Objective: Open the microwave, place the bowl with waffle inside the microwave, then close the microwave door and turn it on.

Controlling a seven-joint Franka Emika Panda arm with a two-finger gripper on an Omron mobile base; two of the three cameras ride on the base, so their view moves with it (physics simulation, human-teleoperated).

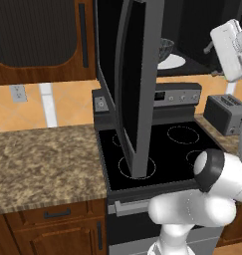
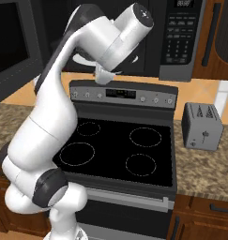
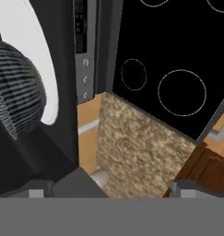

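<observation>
Bowl (image 3: 14,87) seated on white turntable plate (image 3: 32,55) inside microwave (image 2: 181,42), just off to one side of the claw (image 3: 109,191). Claw spread wide, holding nothing; tips barely showing at bottom of hand view. Waffle not made out. Placing step apparently done; next up, backing clear of the cavity and swinging the microwave door (image 1: 135,84) shut. Door standing wide open, edge-on over the stove (image 2: 120,150). Open room above burners for retreat; toaster (image 2: 202,126) well off, on counter (image 1: 43,159).
</observation>
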